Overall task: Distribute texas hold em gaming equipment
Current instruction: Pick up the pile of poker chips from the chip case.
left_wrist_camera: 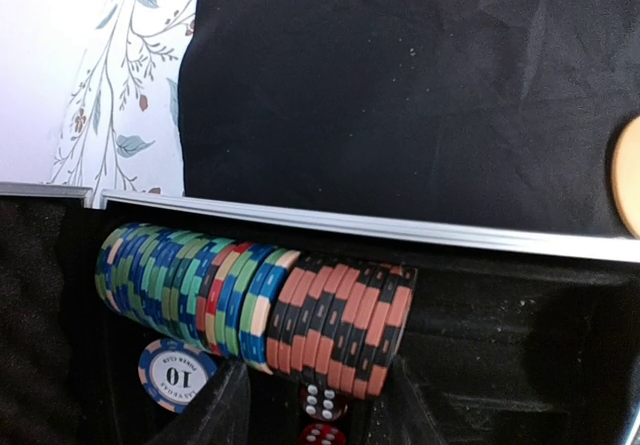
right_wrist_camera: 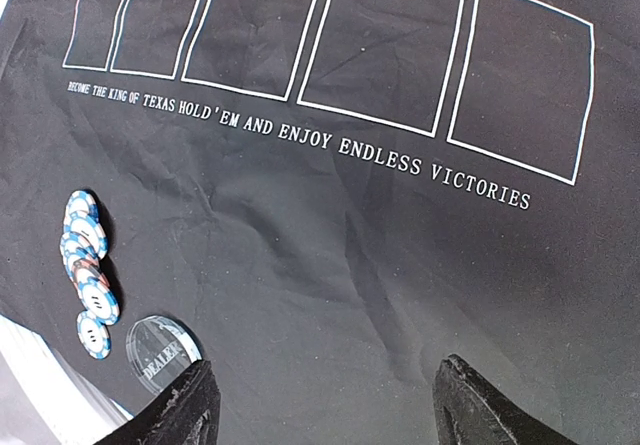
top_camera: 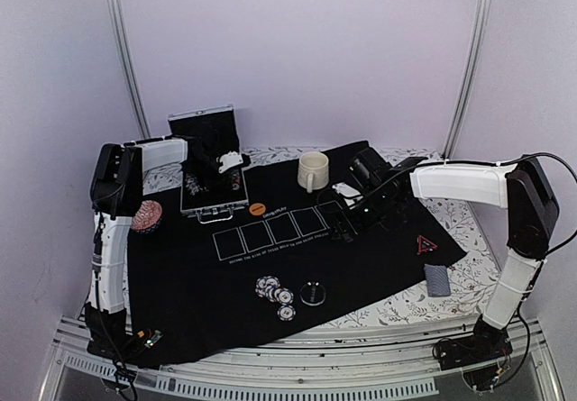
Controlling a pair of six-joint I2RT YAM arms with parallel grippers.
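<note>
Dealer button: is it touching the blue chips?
Apart. The right wrist view shows a strip of black mat between the dealer button and the nearest blue-and-white chip.

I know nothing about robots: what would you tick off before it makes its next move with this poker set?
1. Left end effector over the chip row in the aluminium case: ok, its fingers flank the orange-and-black chips.
2. Left grip on those chips: cannot tell.
3. Right end effector open and empty: ok.
4. Mat directly below the right end effector bare: ok; the dealer button and loose chips lie off to one side.
5. Mug upright, apart from both arms: ok.
</note>
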